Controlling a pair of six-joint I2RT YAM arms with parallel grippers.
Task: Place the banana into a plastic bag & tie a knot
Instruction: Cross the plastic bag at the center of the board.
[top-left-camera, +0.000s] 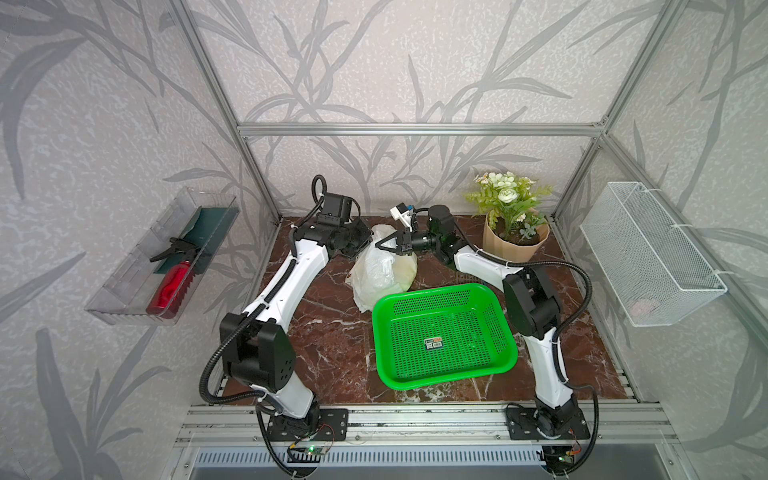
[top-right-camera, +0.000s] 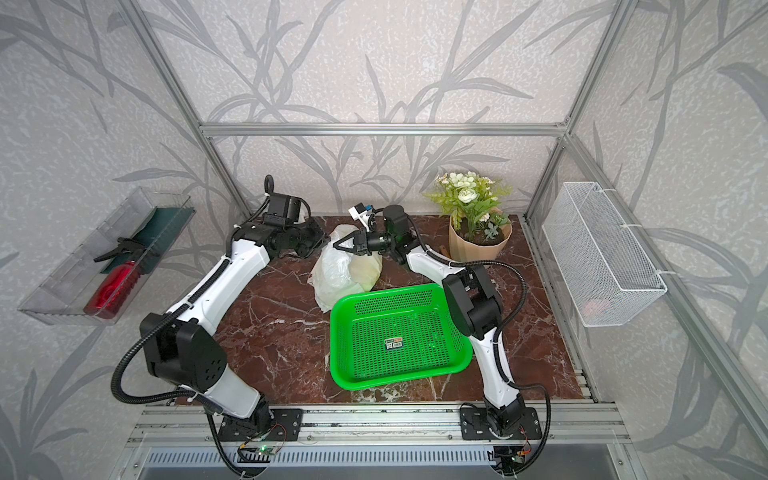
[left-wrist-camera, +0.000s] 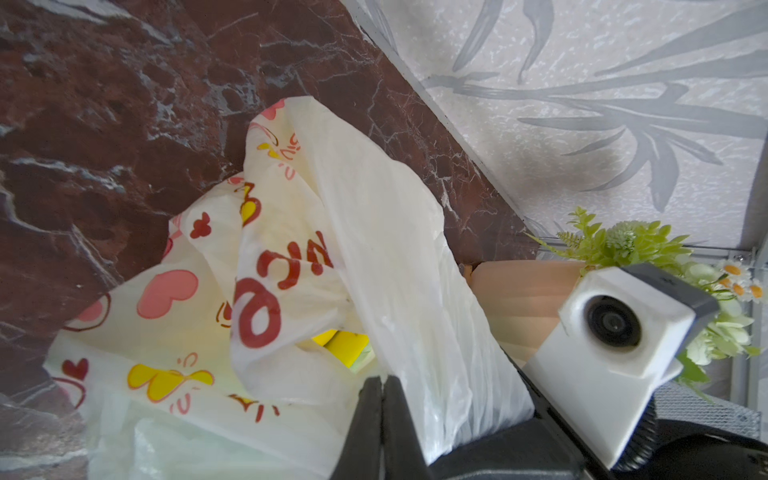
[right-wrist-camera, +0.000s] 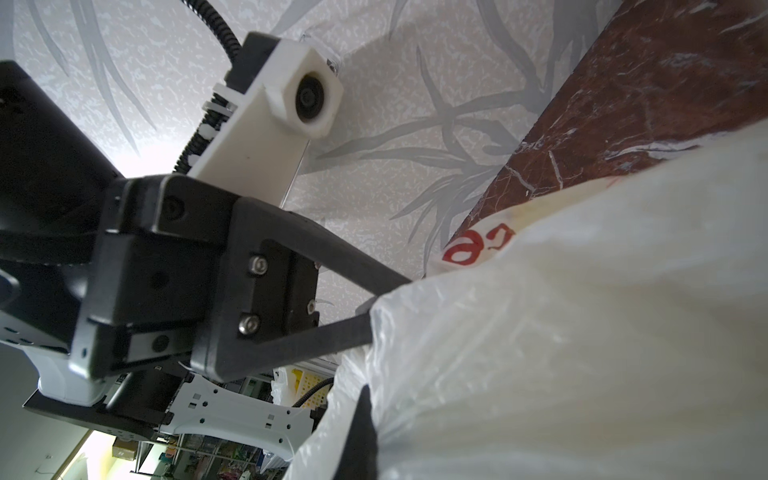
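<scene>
The left gripper (left-wrist-camera: 382, 379) and right gripper (top-left-camera: 378, 246) pinch the plastic bag (left-wrist-camera: 395, 257), a yellow banana (left-wrist-camera: 347, 348) showing inside.

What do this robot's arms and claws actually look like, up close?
Both the left arm and right arm have white shells with bulky black joint housings. A ribbed black cable loops alongside each. The left claw and right claw are matte black and taper to slim tips, and a white boxy camera sits by each.
</scene>
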